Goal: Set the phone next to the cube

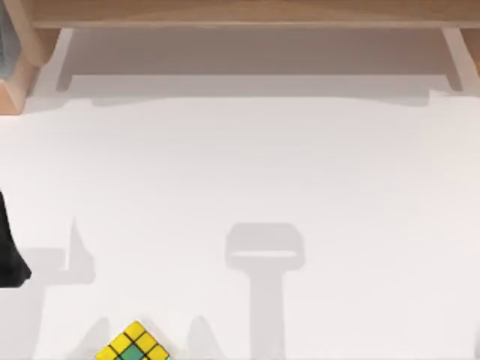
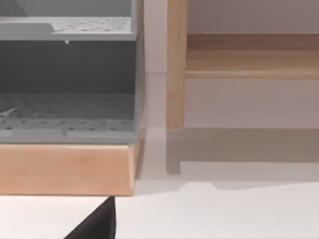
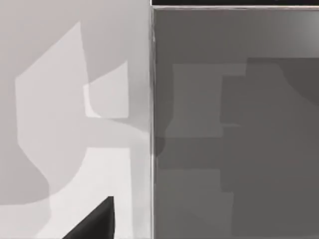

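A black part of the left gripper [image 2: 97, 224] pokes into the left wrist view above the white table [image 2: 224, 214], and how wide it stands I cannot tell. Beyond it a grey bin [image 2: 67, 79] with dotted panels sits on a wooden ledge [image 2: 65, 169]. Beside the bin a wooden post [image 2: 175, 64] stands upright, with a wooden shelf board [image 2: 251, 55] running off from it. In the top view a dark piece of the left arm [image 1: 9, 251] shows at the table's left edge, about halfway down. A black part of the right gripper [image 3: 94, 221] shows in the right wrist view over the pale table top; whether it is wide or narrow I cannot tell either. Just beside it lies a flat grey slab [image 3: 234, 124] with a thin pale edge and a black strip along one end. I cannot tell whether this slab is the phone. The cube [image 1: 133, 345], with yellow and green stickers on a black grid, sits at the near edge of the table in the top view, left of the middle and partly cut off by the picture's border. It is turned so that one corner points up the table. Soft grey shadows lie on the table around the cube and to its right. A long wooden shelf [image 1: 240, 13] runs across the far side.
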